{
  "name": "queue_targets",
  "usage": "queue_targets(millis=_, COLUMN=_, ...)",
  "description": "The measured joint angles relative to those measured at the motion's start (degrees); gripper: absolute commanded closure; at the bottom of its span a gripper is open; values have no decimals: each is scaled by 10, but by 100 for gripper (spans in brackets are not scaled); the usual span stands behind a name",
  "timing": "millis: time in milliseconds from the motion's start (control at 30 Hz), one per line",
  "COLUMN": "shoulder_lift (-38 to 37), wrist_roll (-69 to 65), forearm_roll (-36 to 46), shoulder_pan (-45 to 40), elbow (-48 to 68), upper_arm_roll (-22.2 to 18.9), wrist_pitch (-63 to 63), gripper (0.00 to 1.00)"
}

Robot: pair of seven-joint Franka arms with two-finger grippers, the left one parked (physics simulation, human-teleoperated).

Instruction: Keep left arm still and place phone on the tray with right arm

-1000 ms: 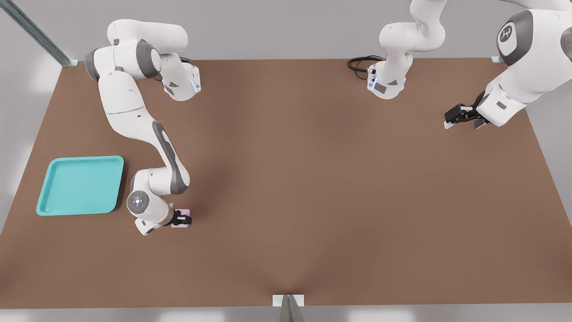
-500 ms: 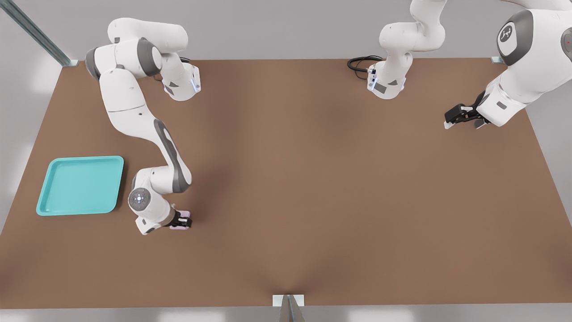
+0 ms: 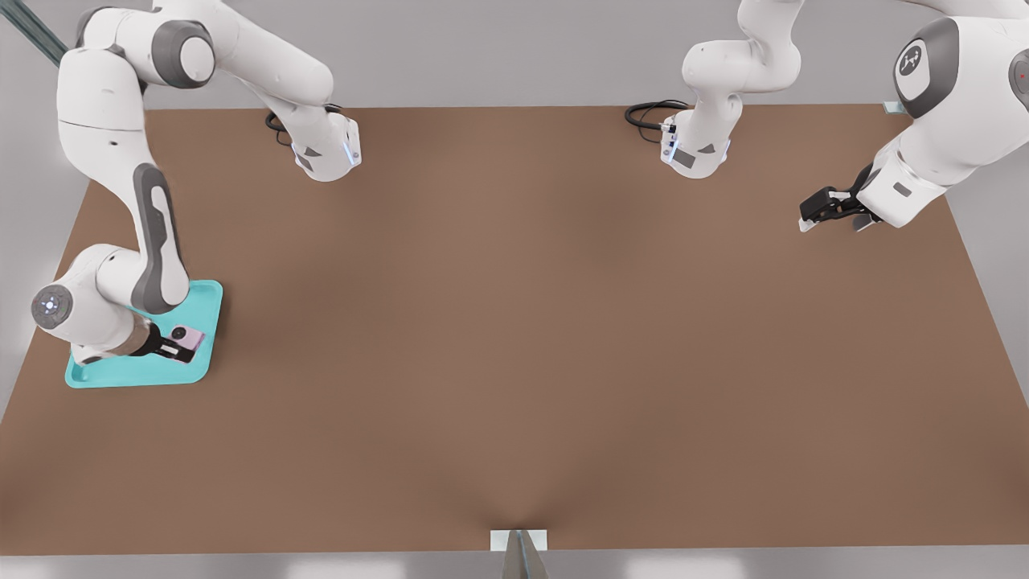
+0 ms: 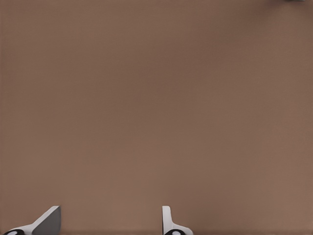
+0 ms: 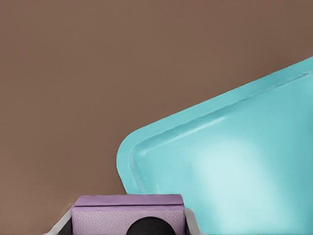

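On my front view's far left I have the right arm (image 3: 149, 233) bent down from its base at the table's back edge, its lit end cap (image 3: 51, 305) hanging off the table's side. Just right of that, the tray (image 3: 129, 375) sits on the table (image 3: 563, 338), partly covered by the wrist. The gripper (image 3: 178, 344) hangs over the tray's right half, jaws clamped on the phone (image 3: 186, 338), one on each side (a black lens faces the front camera). I can't tell whether the phone touches the tray floor. From the right wrist view, the phone (image 5: 128, 211) sits between the fingers (image 5: 191, 223) with the tray's rounded corner (image 5: 128, 152) beyond it and bare table past that.
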Motion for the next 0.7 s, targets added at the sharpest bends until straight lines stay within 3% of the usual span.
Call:
queue_targets(millis=100, shoulder_lift=25, wrist_roll=-50, forearm_roll=0, shoulder_pan=-54, elbow=0, upper_arm_roll=2, wrist_pitch=10, gripper=26)
queue_targets(millis=133, shoulder_lift=31, wrist_roll=-66, forearm_roll=0, shoulder_pan=-61, elbow=0, upper_arm_roll=2, wrist_pitch=13, gripper=22)
queue_targets(millis=167, shoulder_lift=35, wrist_roll=-80, forearm_roll=-1, shoulder_pan=-64, elbow=1, upper_arm_roll=2, wrist_pitch=16, gripper=0)
queue_targets(millis=300, shoulder_lift=37, wrist_roll=-128, forearm_roll=-3, shoulder_pan=-66, elbow=20, upper_arm_roll=6, wrist_pitch=21, gripper=0)
queue_targets(millis=400, shoulder_lift=-7, wrist_roll=-157, forearm_roll=-5, shoulder_pan=-60, elbow=138, upper_arm_roll=83, wrist_pitch=-12, gripper=0)
queue_targets(millis=500, shoulder_lift=-77, wrist_roll=-159, forearm_roll=-23, shoulder_pan=13, elbow=227, upper_arm_roll=160, wrist_pitch=-98, gripper=0)
queue_targets(millis=533, shoulder_lift=-128, wrist_roll=-153, forearm_roll=-26, shoulder_pan=62, elbow=225, upper_arm_roll=151, wrist_pitch=-135, gripper=0)
queue_targets(millis=600, shoulder_lift=-198, wrist_roll=-141, forearm_roll=-14, shoulder_pan=209, elbow=200, upper_arm_roll=37, wrist_pitch=-198, gripper=0)
queue_targets(millis=700, shoulder_lift=-198, wrist_roll=-126, forearm_roll=11, shoulder_pan=292, elbow=210, upper_arm_roll=-51, wrist_pitch=-260, gripper=0)
